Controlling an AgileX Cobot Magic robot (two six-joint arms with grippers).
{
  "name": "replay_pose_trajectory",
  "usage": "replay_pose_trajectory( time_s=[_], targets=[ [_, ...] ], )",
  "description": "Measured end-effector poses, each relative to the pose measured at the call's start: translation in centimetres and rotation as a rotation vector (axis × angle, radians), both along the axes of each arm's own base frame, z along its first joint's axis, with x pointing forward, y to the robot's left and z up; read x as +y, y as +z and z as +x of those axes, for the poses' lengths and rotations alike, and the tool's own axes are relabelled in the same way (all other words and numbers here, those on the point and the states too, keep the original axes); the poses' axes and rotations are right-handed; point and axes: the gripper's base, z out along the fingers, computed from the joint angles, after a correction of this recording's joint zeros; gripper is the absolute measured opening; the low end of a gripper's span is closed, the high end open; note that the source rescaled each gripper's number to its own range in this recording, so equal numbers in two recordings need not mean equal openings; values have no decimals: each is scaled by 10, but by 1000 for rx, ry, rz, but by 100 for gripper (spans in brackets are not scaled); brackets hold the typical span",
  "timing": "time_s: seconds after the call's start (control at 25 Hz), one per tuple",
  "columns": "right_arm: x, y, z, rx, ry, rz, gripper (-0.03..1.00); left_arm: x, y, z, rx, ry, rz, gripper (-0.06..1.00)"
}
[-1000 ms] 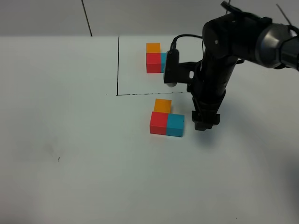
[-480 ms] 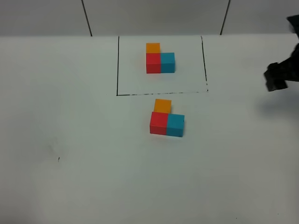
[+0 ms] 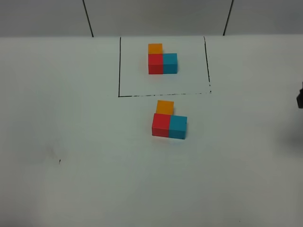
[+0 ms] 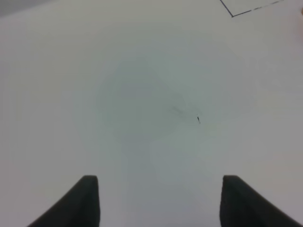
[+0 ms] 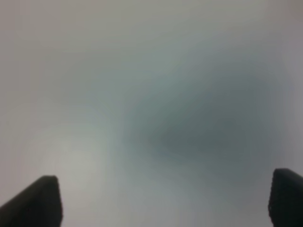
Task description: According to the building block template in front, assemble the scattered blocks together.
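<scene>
Exterior high view gives you the one relation that matters: the scattered blocks (image 3: 169, 123) sit on the white counter (image 3: 71, 142) just below the front line of the black frame (image 3: 119, 66), directly in line with the building block template (image 3: 162, 60) inside it. The orange cube (image 3: 164, 107) is at the back, touching the red cube (image 3: 161, 125), and the teal-blue cube (image 3: 178, 126) is pressed against the red one's right side — the same L as the template, though turned slightly off its axis. Both arms are well away from the trio. Only a dark sliver of the right arm (image 3: 299, 97) shows at the right edge of that view, so the blocks lie to its left, across open counter. The right hand (image 5: 165, 203) shows two fingertips set wide apart with nothing between them, over a blurred grey surface. The left hand (image 4: 158, 201) is empty too, its fingertips parted over bare counter, with only a corner of the frame line visible in its view — the blocks lie off to its right. Neither arm is clearly nearer. To my eye the assembly looks finished; at most a small squaring nudge remains.
</scene>
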Motion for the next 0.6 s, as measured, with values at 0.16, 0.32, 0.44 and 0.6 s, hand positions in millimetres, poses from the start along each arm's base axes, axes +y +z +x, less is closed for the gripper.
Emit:
replay_pose_trajectory(
  time_s=[0.16,0.32,0.44,0.6],
  targets=[
    [3,15,-55,-72,-40,21,78,0,0,0,0,0,0,26],
    [4,23,-108,-156,-48,20,78,0,0,0,0,0,0,26],
    [5,19,-139,-168,-67,27,78,0,0,0,0,0,0,26],
    [6,9,-168,-212,-85,39,78,0,0,0,0,0,0,26]
  ],
)
